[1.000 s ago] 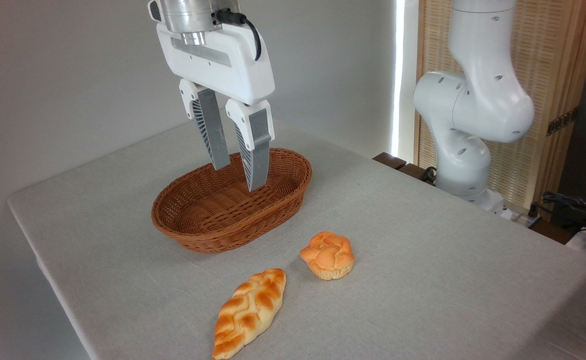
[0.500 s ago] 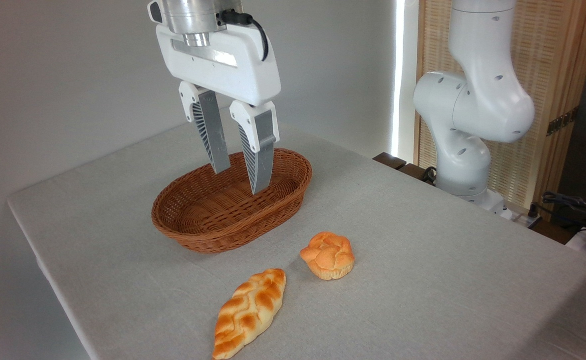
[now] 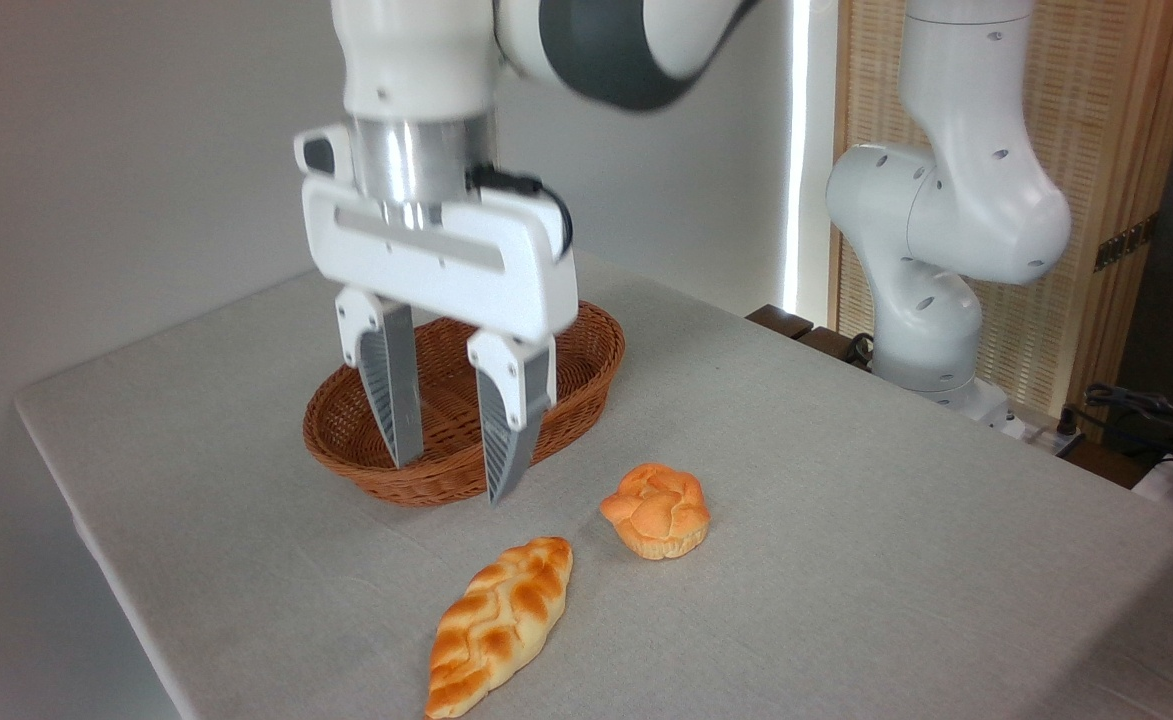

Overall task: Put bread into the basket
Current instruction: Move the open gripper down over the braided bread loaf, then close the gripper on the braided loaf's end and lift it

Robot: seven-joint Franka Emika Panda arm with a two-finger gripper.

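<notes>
1. Fixed camera, table: a grey cloth-covered table (image 3: 846, 520) fills the lower part of the view; a white wall stands behind it and a slatted wooden screen (image 3: 1106, 200) at the right.
2. Fixed camera, arm: the white robot arm (image 3: 946, 220) rises from its base at the right edge of the table and reaches across the top of the view to the left.
3. Fixed camera, gripper: the gripper (image 3: 451, 480) points down, in front of the basket's near rim as seen here. Its two fingers (image 3: 391, 390) are spread apart with nothing between them; their tips hang clear of the cloth.
4. Fixed camera, basket: the oval wicker basket (image 3: 586, 350) rests on the table behind the gripper, partly hidden by it; the visible part of its inside holds nothing.
5. Fixed camera, bread: the long braided bread (image 3: 499, 626) lies flat on the cloth near the front edge, outside the basket, below and slightly right of the fingertips, not touched by them.
6. Fixed camera, bun: a small round bun (image 3: 657, 510) sits on the cloth just right of and behind the bread, apart from it.
</notes>
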